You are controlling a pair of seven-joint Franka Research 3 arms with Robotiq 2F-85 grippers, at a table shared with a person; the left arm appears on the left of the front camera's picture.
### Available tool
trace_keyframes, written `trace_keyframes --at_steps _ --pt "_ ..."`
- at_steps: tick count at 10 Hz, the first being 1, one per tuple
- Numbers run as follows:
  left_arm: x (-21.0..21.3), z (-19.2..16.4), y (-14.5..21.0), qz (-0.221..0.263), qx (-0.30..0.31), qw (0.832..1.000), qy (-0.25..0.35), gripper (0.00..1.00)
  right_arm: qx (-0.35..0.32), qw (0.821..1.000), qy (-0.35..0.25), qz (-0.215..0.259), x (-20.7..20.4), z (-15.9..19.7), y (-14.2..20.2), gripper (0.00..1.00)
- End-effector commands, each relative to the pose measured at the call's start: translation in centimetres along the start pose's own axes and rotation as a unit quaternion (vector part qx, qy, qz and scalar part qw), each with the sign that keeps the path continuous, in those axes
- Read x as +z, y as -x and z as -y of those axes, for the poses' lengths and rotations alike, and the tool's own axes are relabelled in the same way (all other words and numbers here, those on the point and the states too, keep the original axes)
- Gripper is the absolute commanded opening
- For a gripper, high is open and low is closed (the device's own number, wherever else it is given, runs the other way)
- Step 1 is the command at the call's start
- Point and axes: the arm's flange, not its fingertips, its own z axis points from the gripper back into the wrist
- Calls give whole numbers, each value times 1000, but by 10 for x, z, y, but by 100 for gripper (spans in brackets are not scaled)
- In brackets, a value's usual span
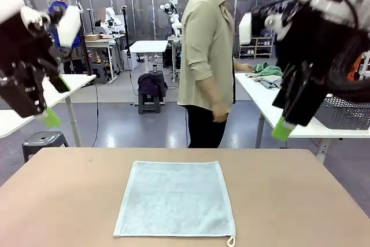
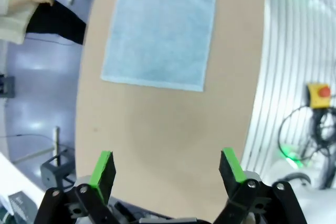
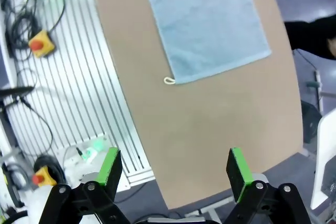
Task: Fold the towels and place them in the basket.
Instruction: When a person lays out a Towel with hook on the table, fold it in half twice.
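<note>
One pale grey-blue towel [image 1: 175, 198] lies spread flat in the middle of the brown table [image 1: 69, 201], with a small white loop [image 1: 231, 241] at its near right corner. My left gripper [image 1: 45, 114] hangs high over the table's left side, well clear of the towel [image 2: 160, 32]; in its wrist view it [image 2: 167, 167] is open and holds nothing. High on the right, my right gripper [image 1: 282, 128] is also open [image 3: 173, 167] and holds nothing, with the towel [image 3: 207, 22] and its loop [image 3: 168, 81] far below. The dark grey mesh basket [image 1: 348, 111] stands on a white table behind, at the right.
A person [image 1: 207, 62] stands just beyond the table's far edge, turned toward the white side table [image 1: 260, 93], one hand by a heap of green and grey cloths [image 1: 267, 73]. A stool [image 1: 41, 141] stands at far left. Cables and emergency-stop buttons [image 3: 39, 43] lie on the robot's side.
</note>
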Motion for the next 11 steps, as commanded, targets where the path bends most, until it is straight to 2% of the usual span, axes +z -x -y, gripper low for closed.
trace_keyframes --at_steps 1,3,6,7,8,9,11 --pt "-14 7 8 -48 -49 997 30 100 54 998 -10 -36 -16 -3 4 100" --pt "-32 16 13 -82 -61 993 56 100 68 996 -25 -59 -36 -8 4 100" --pt "-43 22 17 -96 -72 990 70 100 103 991 -51 -75 -52 -14 0 100" --pt "-43 22 17 -101 -67 990 68 100 106 990 -53 -80 -54 -14 -2 100" --pt "-40 19 17 -105 -57 991 62 100 79 994 -47 -65 -51 -15 1 100" --pt "-45 23 14 -81 -58 992 73 100 79 994 -47 -65 -51 -15 1 100" --pt "-45 23 14 -81 -58 992 73 100 79 994 -47 -65 -51 -15 1 100"
